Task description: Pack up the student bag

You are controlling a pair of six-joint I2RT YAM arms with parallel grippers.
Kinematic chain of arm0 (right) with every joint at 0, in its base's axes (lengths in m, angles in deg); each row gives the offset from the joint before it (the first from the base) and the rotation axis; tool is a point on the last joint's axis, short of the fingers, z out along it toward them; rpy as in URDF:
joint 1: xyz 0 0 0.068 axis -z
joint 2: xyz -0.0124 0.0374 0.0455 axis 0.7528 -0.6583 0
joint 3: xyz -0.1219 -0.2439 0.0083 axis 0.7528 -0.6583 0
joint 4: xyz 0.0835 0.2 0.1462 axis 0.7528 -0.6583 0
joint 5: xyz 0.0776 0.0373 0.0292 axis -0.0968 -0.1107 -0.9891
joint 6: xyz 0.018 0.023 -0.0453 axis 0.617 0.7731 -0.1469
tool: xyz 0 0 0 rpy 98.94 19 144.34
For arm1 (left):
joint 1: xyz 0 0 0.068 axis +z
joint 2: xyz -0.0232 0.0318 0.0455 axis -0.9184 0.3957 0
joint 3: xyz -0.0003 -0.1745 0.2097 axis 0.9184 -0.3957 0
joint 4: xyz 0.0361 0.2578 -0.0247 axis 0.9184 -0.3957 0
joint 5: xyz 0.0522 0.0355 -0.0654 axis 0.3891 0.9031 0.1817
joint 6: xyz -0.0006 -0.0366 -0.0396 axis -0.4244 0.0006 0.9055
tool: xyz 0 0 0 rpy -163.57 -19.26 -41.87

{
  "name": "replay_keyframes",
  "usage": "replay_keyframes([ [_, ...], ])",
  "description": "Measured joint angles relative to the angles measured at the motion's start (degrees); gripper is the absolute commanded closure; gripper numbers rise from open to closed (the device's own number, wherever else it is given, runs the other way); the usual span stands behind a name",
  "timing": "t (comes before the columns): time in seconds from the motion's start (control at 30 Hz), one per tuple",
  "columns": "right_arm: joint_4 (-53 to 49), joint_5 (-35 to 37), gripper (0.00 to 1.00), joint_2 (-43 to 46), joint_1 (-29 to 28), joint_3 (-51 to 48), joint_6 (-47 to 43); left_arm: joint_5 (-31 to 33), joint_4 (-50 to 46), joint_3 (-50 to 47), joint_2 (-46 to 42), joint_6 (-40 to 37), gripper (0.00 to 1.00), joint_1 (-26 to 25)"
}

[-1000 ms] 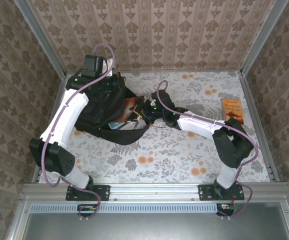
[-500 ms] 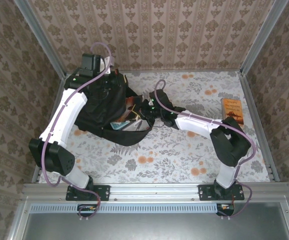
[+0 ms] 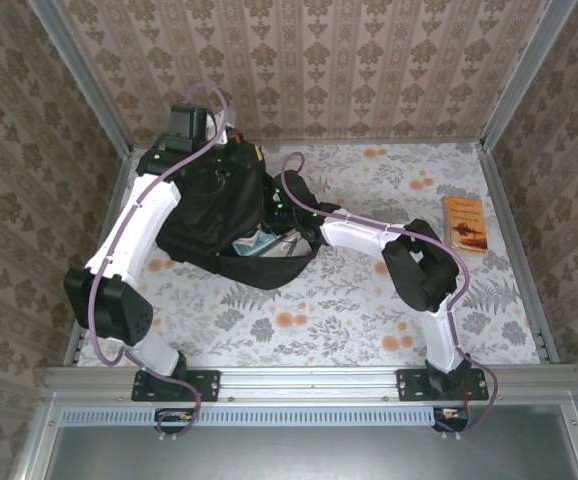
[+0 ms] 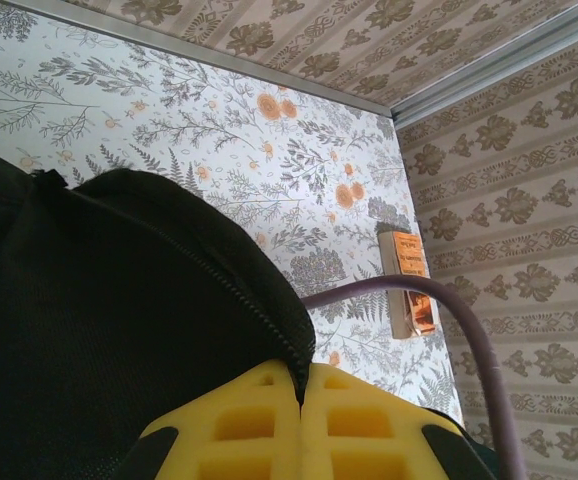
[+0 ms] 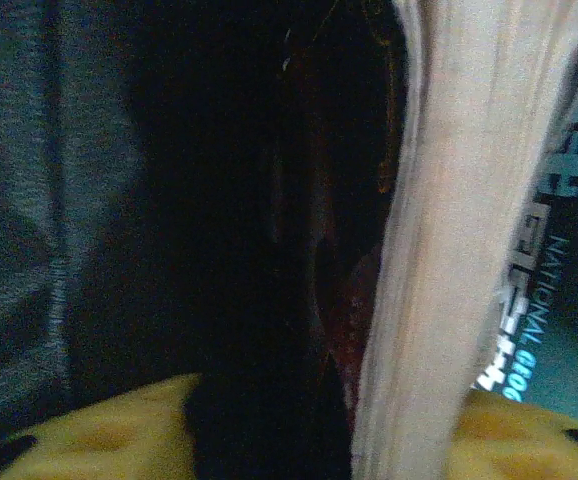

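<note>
Table (image 3: 369, 290): a flat surface under a pale cloth printed with grey ferns and orange flowers, bounded on the left, right and far sides by aluminium framing and patterned walls, with a metal rail (image 3: 309, 382) along the near edge. Student bag (image 3: 204, 215): a large black fabric backpack lying on the far-left part of the cloth, its mouth turned right. Book (image 3: 466, 223): orange cover, lying flat near the table's right edge, well apart from the student bag.
</note>
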Motion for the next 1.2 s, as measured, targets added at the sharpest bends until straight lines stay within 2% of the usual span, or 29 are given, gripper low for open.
replay_keyframes([
  [0.23,-2.05,0.13,0.31,0.52,0.46,-1.03,-2.1,-0.11,0.48,-0.13,0.04,0.0,1.0,1.29],
  [0.47,-8.17,0.98,0.26,4.5,1.46,-3.1,-6.01,-0.83,2.47,-1.55,0.04,0.24,1.0,2.62],
  [0.8,-15.98,3.54,0.26,10.99,2.54,-3.76,-13.18,-1.09,3.04,-1.77,0.02,0.42,1.0,2.73],
  [1.07,-20.31,6.23,0.26,22.47,5.03,-11.32,-21.24,-0.87,2.71,-2.67,0.04,-0.61,1.0,2.08],
  [1.2,-22.67,7.91,0.26,31.01,10.6,-18.05,-24.57,0.44,2.23,-3.87,0.37,-3.48,0.96,-1.07],
])
